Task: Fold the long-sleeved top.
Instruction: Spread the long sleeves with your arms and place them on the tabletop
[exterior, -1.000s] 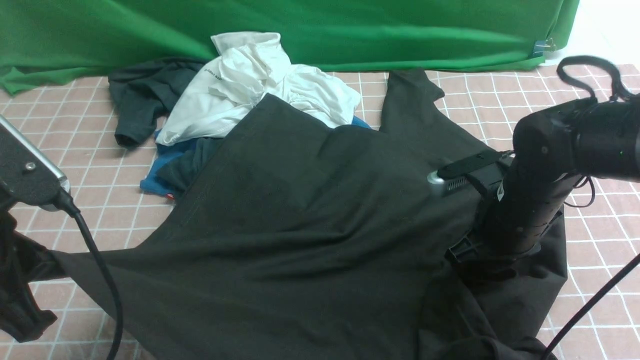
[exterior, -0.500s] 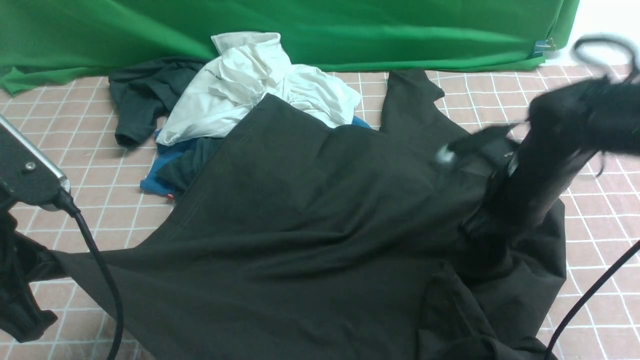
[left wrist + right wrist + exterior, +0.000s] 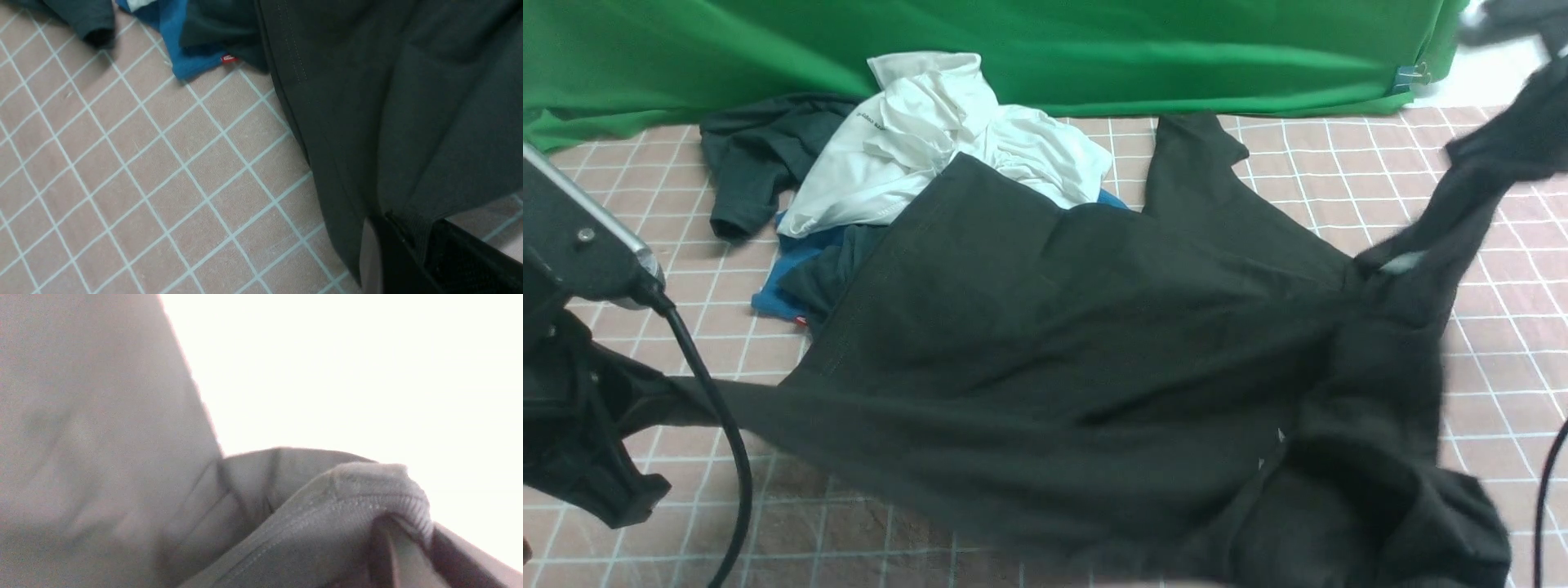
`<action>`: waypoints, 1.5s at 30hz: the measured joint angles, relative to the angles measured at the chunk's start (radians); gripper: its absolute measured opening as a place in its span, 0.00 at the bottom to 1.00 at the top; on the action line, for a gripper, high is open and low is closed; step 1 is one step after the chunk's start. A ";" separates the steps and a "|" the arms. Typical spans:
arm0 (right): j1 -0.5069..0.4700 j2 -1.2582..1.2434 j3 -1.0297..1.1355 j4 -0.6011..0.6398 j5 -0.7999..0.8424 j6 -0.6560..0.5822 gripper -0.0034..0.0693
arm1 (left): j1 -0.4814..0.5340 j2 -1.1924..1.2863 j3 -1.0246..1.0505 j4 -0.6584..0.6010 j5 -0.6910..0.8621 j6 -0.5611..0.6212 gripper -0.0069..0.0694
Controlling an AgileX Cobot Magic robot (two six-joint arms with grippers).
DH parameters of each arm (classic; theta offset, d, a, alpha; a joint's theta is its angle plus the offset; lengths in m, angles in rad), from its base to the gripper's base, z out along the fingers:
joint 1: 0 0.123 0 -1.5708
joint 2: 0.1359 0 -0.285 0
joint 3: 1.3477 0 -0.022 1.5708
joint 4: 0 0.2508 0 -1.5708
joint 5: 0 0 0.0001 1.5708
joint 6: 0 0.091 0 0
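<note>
Green cloth backdrop (image 3: 1094, 49) along the top of the frame, above a bench (image 3: 1380, 163) covered in pink cloth with a white grid. Across the centre and lower frame: large black long-sleeved top (image 3: 1045, 327), stretched taut between both arms, lower edge off the bench (blurred there). At lower left, left end effector (image 3: 621, 408) clenched on one corner of the fabric. At right, right end effector (image 3: 1384, 327), blurred, clamped on a bunched fold with a ribbed edge, held above the bench. One sleeve reaching toward upper centre-right. At upper left, crumpled white shirt (image 3: 931, 147), dark grey-green tee (image 3: 752, 155) and blue garment (image 3: 784, 282), partly under the black top.
</note>
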State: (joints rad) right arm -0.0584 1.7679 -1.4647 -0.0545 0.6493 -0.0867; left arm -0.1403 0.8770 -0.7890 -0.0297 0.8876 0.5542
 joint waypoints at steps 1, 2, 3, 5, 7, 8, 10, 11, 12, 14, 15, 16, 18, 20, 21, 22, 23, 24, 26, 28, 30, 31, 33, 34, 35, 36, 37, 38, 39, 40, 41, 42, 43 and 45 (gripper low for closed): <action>-0.008 0.000 -0.002 0.000 -0.003 -0.002 0.14 | 0.000 0.000 0.000 -0.002 0.000 0.000 0.11; -0.033 0.000 -0.019 0.000 -0.028 -0.004 0.14 | 0.000 0.000 0.000 -0.012 0.000 0.000 0.11; -0.051 0.002 -0.028 0.000 -0.044 -0.005 0.14 | 0.000 0.000 0.002 -0.019 -0.001 0.000 0.11; -0.087 0.013 -0.042 0.001 -0.067 -0.006 0.14 | 0.000 0.000 0.014 -0.031 -0.013 0.000 0.11; -0.117 0.031 -0.043 0.000 -0.081 -0.006 0.14 | 0.000 0.000 0.043 -0.034 -0.026 0.001 0.11; -0.125 0.041 -0.044 0.000 -0.087 -0.005 0.14 | 0.000 0.000 0.060 -0.034 -0.034 0.004 0.11; -0.148 0.068 -0.044 0.000 -0.103 0.003 0.15 | 0.000 0.000 0.101 -0.034 -0.066 0.018 0.11; -0.151 0.073 -0.044 0.000 -0.105 0.003 0.16 | 0.000 0.000 0.109 -0.035 -0.073 0.021 0.11; -0.159 0.086 -0.044 -0.001 -0.114 0.005 0.20 | 0.000 0.000 0.145 -0.042 -0.106 0.031 0.11; -0.164 0.094 -0.044 -0.007 -0.123 0.005 0.33 | 0.000 0.001 0.177 -0.050 -0.136 0.043 0.11; -0.165 0.093 -0.044 -0.010 -0.130 0.007 0.44 | 0.000 0.002 0.193 -0.054 -0.151 0.046 0.11; -0.165 0.088 -0.044 -0.012 -0.131 0.009 0.57 | 0.000 0.002 0.203 -0.055 -0.167 0.048 0.11; -0.165 0.075 -0.044 -0.014 -0.117 0.017 0.74 | 0.000 0.002 0.212 -0.055 -0.187 0.048 0.11; -0.154 0.025 -0.044 -0.017 -0.057 0.033 0.91 | 0.000 0.002 0.217 -0.055 -0.223 0.048 0.11; -0.151 0.014 -0.044 -0.017 -0.041 0.036 0.93 | 0.000 0.002 0.217 -0.055 -0.229 0.048 0.11; -0.132 -0.032 -0.041 -0.021 0.023 0.046 0.95 | 0.000 0.002 0.218 -0.055 -0.239 0.048 0.11; -0.109 -0.070 -0.034 -0.023 0.070 0.050 0.92 | 0.000 0.002 0.218 -0.055 -0.241 0.048 0.11; -0.077 -0.113 -0.017 -0.025 0.113 0.052 0.87 | 0.000 0.002 0.219 -0.055 -0.240 0.048 0.11; 0.028 -0.225 0.073 -0.025 0.202 0.058 0.77 | 0.000 0.002 0.220 -0.058 -0.240 0.048 0.11; 0.090 -0.272 0.131 -0.025 0.232 0.063 0.74 | 0.000 0.002 0.221 -0.058 -0.240 0.048 0.11; 0.236 -0.361 0.272 -0.019 0.276 0.077 0.74 | 0.000 0.002 0.221 -0.058 -0.240 0.048 0.11; 0.352 -0.414 0.382 -0.014 0.287 0.080 0.76 | 0.000 0.002 0.221 -0.058 -0.241 0.048 0.11; 0.528 -0.466 0.522 -0.011 0.277 0.087 0.83 | 0.000 0.002 0.221 -0.058 -0.241 0.048 0.11; 0.635 -0.489 0.621 -0.011 0.252 0.104 0.88 | 0.000 0.002 0.221 -0.058 -0.241 0.048 0.11; 0.687 -0.496 0.647 -0.011 0.238 0.115 0.90 | 0.000 0.002 0.221 -0.058 -0.241 0.048 0.11; 0.773 -0.501 0.707 -0.009 0.209 0.140 0.93 | 0.000 0.002 0.221 -0.058 -0.242 0.048 0.11; 0.852 -0.502 0.759 -0.013 0.172 0.169 0.96 | 0.000 0.002 0.221 -0.058 -0.243 0.048 0.11; 0.908 -0.500 0.804 -0.018 0.138 0.201 0.97 | 0.000 0.002 0.221 -0.058 -0.243 0.048 0.11; 0.967 -0.496 0.842 -0.024 0.090 0.245 0.98 | 0.000 0.002 0.221 -0.058 -0.243 0.048 0.11; 1.012 -0.489 0.867 -0.030 0.048 0.282 0.98 | 0.000 0.002 0.221 -0.058 -0.246 0.048 0.11; 1.042 -0.477 0.893 -0.037 -0.003 0.323 0.99 | 0.000 0.002 0.221 -0.058 -0.246 0.048 0.11; 1.058 -0.456 0.917 -0.046 -0.053 0.366 0.99 | 0.000 0.002 0.221 -0.058 -0.246 0.048 0.11; 1.062 -0.434 0.930 -0.049 -0.084 0.395 0.99 | 0.000 0.002 0.221 -0.058 -0.246 0.048 0.11; 1.056 -0.379 0.944 -0.056 -0.110 0.426 0.98 | 0.000 0.002 0.221 -0.058 -0.246 0.048 0.11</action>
State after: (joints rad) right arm 0.9972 1.3886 -0.5211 -0.1106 0.5394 0.3393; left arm -0.1403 0.8789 -0.5680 -0.0881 0.6411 0.6024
